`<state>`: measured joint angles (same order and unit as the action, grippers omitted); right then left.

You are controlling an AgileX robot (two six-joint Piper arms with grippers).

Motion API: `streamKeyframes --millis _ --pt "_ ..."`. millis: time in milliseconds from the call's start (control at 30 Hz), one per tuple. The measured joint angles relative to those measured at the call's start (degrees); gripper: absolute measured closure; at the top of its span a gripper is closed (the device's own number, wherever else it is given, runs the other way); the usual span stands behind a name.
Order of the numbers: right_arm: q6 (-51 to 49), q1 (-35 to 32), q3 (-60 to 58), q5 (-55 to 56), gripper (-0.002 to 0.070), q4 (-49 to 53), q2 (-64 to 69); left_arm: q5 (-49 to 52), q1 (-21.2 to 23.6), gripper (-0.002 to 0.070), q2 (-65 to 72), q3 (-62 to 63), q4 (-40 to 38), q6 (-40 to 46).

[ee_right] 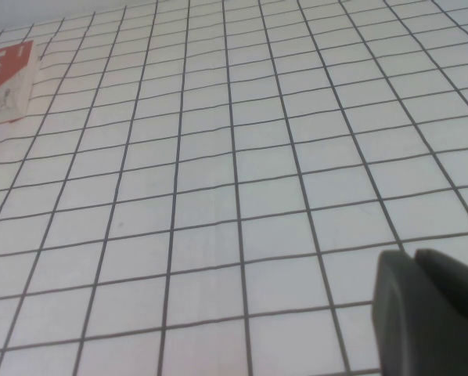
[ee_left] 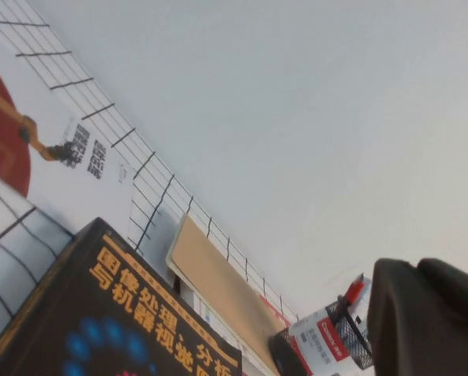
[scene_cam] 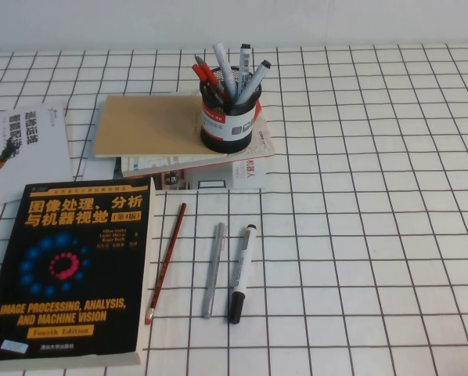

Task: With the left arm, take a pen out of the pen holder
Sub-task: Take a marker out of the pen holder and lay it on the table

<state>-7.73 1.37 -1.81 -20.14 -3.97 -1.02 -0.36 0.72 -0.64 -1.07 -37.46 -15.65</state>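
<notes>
A black mesh pen holder (scene_cam: 230, 125) with a red-and-white label stands on a stack of books behind the table's middle and holds several pens (scene_cam: 232, 69), red, grey and white. In the left wrist view the holder (ee_left: 320, 345) shows with a red pen (ee_left: 354, 291) sticking out, just beside my left gripper (ee_left: 419, 270). That gripper is shut with nothing in it and is apart from the holder. My right gripper (ee_right: 415, 258) is also shut and empty, over bare checked tablecloth. Neither arm appears in the high view.
A red pencil (scene_cam: 166, 262), a silver pen (scene_cam: 214, 269) and a black-and-white marker (scene_cam: 243, 272) lie side by side near the table's front. A thick black book (scene_cam: 70, 274) lies at the front left. A tan notebook (scene_cam: 148, 125) tops the stack, with a magazine (scene_cam: 23, 145) at far left.
</notes>
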Motion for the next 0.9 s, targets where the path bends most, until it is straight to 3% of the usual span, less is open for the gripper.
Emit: streamKeyframes --millis 167,467,900 --pt "0.0 0.0 0.0 0.0 0.0692 0.0 0.0 7.85 0.0 0.0679 2.22 8.21 4.08 9.95" --pt "0.0 0.0 0.0 0.0 0.0693 0.0 0.0 13.84 0.0 0.068 22.28 25.95 4.99 33.76" --pt "0.0 0.0 0.0 0.0 0.0692 0.0 0.0 13.83 -0.12 0.068 46.64 36.99 1.08 38.92"
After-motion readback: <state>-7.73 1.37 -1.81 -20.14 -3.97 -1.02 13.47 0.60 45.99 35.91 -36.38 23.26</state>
